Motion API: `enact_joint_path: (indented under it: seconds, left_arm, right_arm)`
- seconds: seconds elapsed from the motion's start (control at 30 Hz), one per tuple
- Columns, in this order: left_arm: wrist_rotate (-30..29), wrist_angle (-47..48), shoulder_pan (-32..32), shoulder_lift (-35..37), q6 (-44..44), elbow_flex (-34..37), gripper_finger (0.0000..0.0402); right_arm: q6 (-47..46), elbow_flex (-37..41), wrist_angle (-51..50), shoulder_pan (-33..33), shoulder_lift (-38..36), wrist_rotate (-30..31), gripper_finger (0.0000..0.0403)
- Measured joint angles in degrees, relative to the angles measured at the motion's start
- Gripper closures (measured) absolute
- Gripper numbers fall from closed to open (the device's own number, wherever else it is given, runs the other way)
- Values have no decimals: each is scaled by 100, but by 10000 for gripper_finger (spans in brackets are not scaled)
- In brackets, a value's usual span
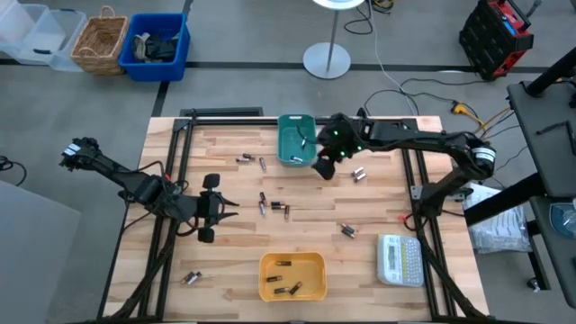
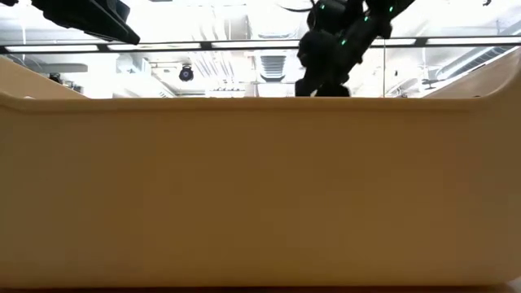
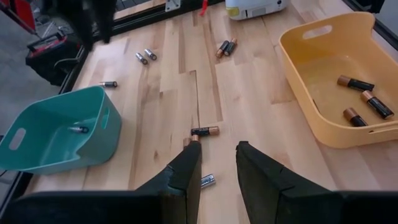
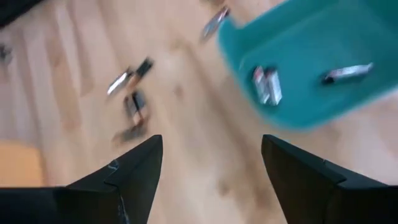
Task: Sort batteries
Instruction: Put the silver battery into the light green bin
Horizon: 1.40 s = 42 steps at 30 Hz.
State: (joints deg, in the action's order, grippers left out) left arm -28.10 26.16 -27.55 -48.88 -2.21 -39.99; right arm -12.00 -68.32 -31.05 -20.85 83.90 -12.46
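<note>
Right gripper (image 1: 324, 167): fingers spread wide, empty, just beside teal plastic bin (image 1: 294, 137) (5 o'clock corner).
Left gripper (image 1: 209, 209): narrow gap, empty.
Small cylindrical batteries (image 1: 275, 207): scattered, table centre.

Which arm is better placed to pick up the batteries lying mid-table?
Left. The left claw is open, low and aimed at the mid-table batteries, one just ahead of its fingers. The right claw, also open, sits by the teal bin.

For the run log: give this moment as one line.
left gripper: open, beside loose batteries | right gripper: open, empty, beside teal bin | yellow bin: holds batteries
</note>
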Motion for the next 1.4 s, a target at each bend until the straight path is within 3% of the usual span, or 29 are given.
enact_joint_path:
  seconds: [0.33,0.6,0.77,1.03,1.4]
  left_arm:
    - [0,-1,0,0,-147,0,320]
    - [0,-1,0,0,-352,0,320]
    - [0,-1,0,0,-458,0,320]
    - [0,-3,0,0,-484,0,320]
    - [-2,-1,0,-1,-464,0,320]
  right_arm:
    - [-771,45,-1670,1283,-309,63,171]
    - [-1539,296,-2258,2379,-287,94,187]
    - [-2068,599,-2309,2916,-287,512,198]
    - [-2682,1213,-2303,3135,-283,748,221]
    - [-2709,1526,-2180,3099,-283,1119,254]
